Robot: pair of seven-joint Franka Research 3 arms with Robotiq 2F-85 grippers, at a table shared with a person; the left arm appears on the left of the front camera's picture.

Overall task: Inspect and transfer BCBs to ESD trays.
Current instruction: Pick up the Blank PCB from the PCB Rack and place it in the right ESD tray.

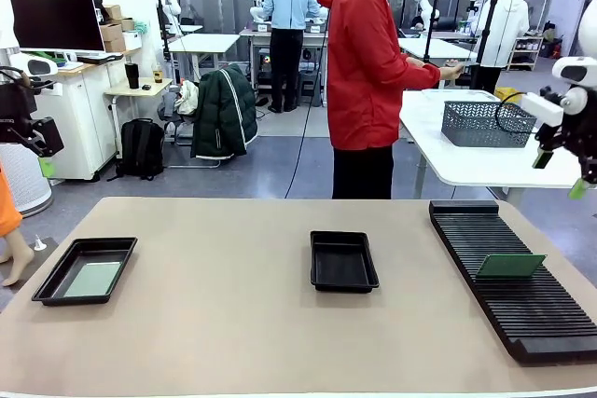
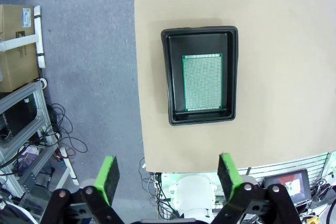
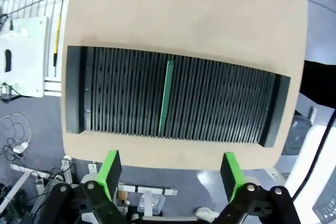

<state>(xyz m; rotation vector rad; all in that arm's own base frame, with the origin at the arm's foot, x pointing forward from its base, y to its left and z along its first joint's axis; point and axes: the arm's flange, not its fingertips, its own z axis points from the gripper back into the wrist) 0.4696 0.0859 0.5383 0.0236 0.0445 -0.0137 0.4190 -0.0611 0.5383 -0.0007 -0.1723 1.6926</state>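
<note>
At desk's left end we find one BCB [image 1: 91,279] lying flat on the floor of the left ESD tray [image 1: 47,279]. The middle ESD tray [image 1: 343,281] holds nothing. A second BCB [image 1: 510,266] stands on edge in a slot of the black slotted rack [image 1: 550,323] at right. Left jaws hang high over the loaded tray [image 2: 167,77], wide open, nothing held, green pads [image 2: 109,179] well apart. Right jaws hang high over the rack [image 3: 220,108], likewise wide open & empty, w/ pads [image 3: 111,167] either side of the racked board's line [image 3: 167,98]. Risks, in our judgement: the board is thin, so a descent slightly off-line could put a pad on its top edge or on the rack ribs and tip it in the slot. A pinch near one corner may let it swing on lift. The tray floor gives little margin, so a skewed release could leave the board propped on the flared rim. Orientation: the tray board [image 2: 202,82] has its long axis along the tray's long axis and sits toward the short end nearer the robot, approx. centred between the long walls. The racked board's long axis runs along its slot, i.e. across the rack's length. From above it shows almost edge-on; in front view one broad face turns toward us.
</note>
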